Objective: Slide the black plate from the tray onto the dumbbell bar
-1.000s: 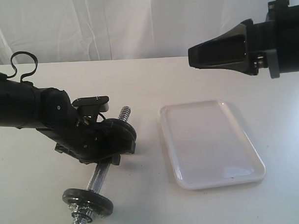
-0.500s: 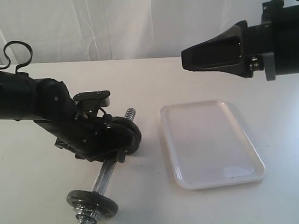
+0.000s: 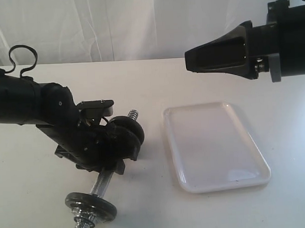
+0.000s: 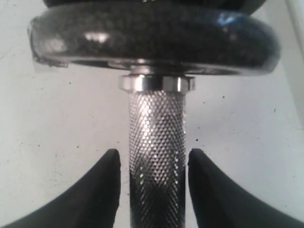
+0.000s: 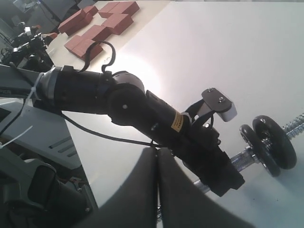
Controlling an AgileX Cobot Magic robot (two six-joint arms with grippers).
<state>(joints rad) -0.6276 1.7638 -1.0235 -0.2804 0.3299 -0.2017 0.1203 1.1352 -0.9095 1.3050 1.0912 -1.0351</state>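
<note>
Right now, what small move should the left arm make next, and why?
Probably close the left gripper on the dumbbell bar: it stands open astride the knurling, the black plate sits on the bar near its threaded end, and the tray holds nothing.

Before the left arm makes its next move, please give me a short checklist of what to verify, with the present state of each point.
1. Black plate is on the dumbbell bar: ok. It sits at the far end, with thread showing beyond it.
2. Tray holds no plate: ok.
3. Left gripper is not clamping the bar: seems ok. The jaws flank the knurled middle with a thin gap.
4. Right gripper is clear of the bar: ok. It is shut, empty and raised.
5. A nut secures that plate: not ok. None is visible at that end.
</note>
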